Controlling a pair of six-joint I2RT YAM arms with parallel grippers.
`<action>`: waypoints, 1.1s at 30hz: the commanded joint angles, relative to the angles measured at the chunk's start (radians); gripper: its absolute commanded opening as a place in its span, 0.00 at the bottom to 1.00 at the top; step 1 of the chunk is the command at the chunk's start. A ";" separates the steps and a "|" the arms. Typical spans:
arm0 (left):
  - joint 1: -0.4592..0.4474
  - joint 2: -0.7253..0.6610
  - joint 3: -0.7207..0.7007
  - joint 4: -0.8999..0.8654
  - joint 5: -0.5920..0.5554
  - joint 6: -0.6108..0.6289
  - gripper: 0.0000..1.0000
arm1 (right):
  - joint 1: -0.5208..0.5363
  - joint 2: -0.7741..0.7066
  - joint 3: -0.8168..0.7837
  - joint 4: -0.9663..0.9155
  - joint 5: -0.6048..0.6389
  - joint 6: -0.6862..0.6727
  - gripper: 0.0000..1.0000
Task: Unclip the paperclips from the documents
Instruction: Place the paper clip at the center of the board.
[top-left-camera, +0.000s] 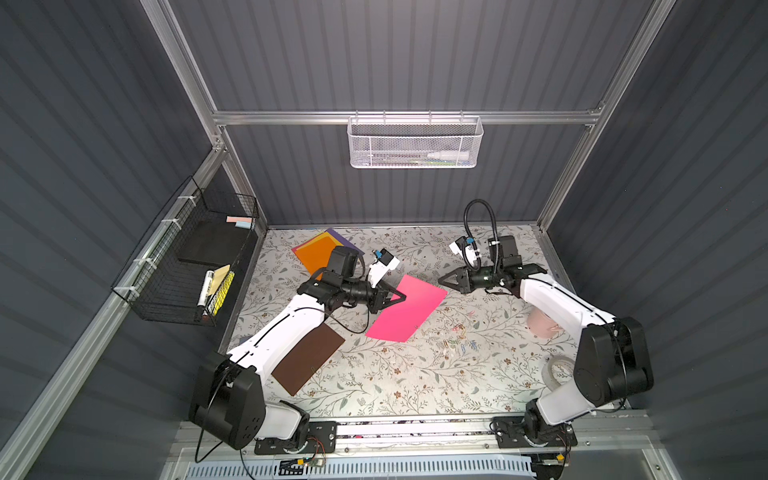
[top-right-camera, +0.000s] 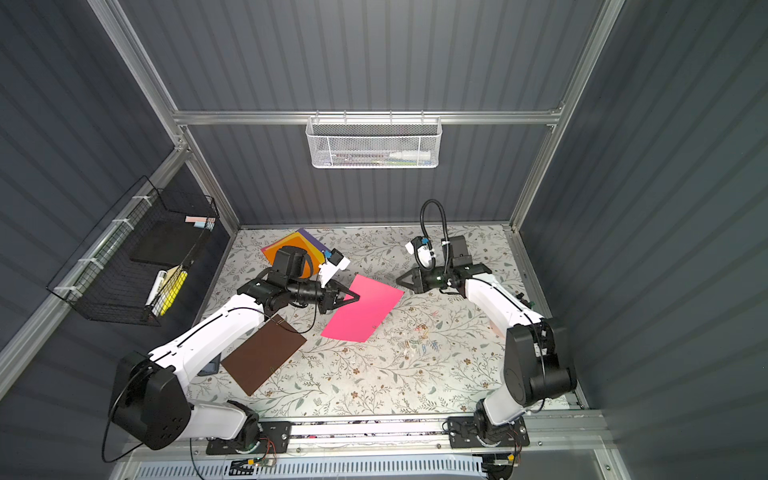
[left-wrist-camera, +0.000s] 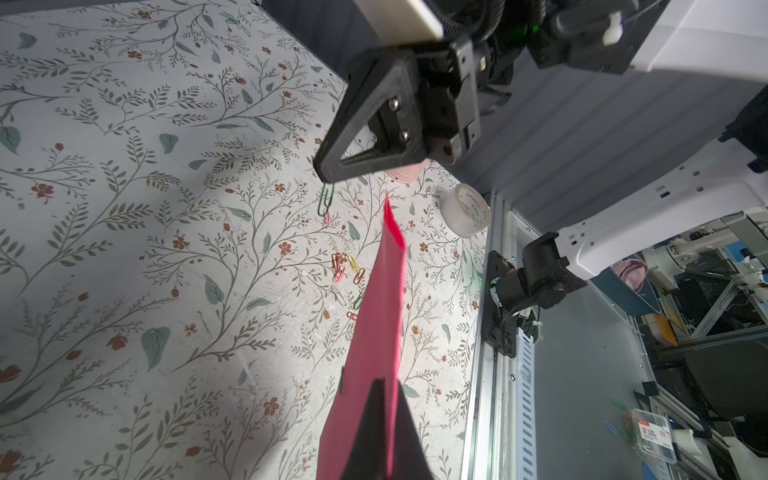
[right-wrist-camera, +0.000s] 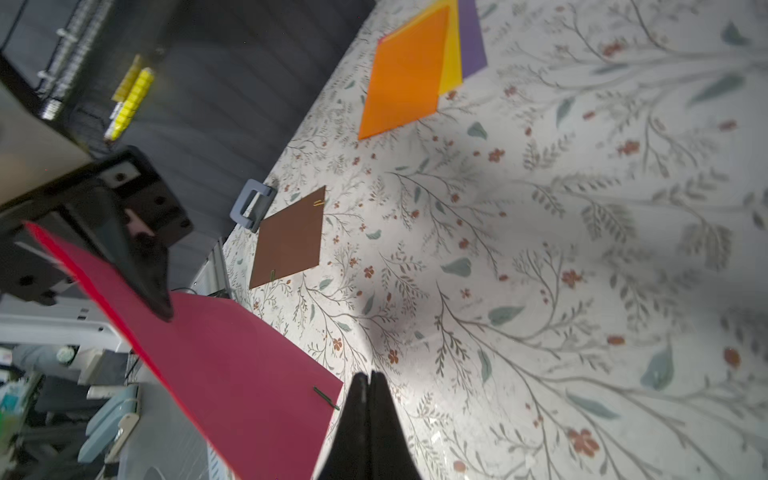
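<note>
Now | my left claw (top-left-camera: 402, 297): clenched on the edge of the magenta sheet (top-left-camera: 411, 311), raised at my end above the table (top-left-camera: 395, 374) | my right claw (top-left-camera: 441, 282): pinched shut, empty, just beside the sheet | green paperclip (right-wrist-camera: 326, 399): on the sheet's corner nearest my right claw | risk: if I tug the clip, the paper could slip my pinch or tear; the floppy corner may dodge me.

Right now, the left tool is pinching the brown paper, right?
No. The left tool is pinching the pink paper, as the left wrist view shows. The brown paper lies flat on the table.
</note>
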 joint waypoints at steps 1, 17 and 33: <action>0.013 -0.044 0.036 0.056 0.000 -0.034 0.00 | 0.018 -0.038 -0.112 -0.029 0.141 0.122 0.00; 0.050 -0.138 -0.037 0.300 0.052 -0.135 0.00 | 0.080 0.002 -0.200 -0.156 0.355 0.178 0.34; 0.085 -0.146 -0.044 0.387 0.187 -0.176 0.00 | 0.085 -0.451 -0.487 0.656 0.001 0.150 0.92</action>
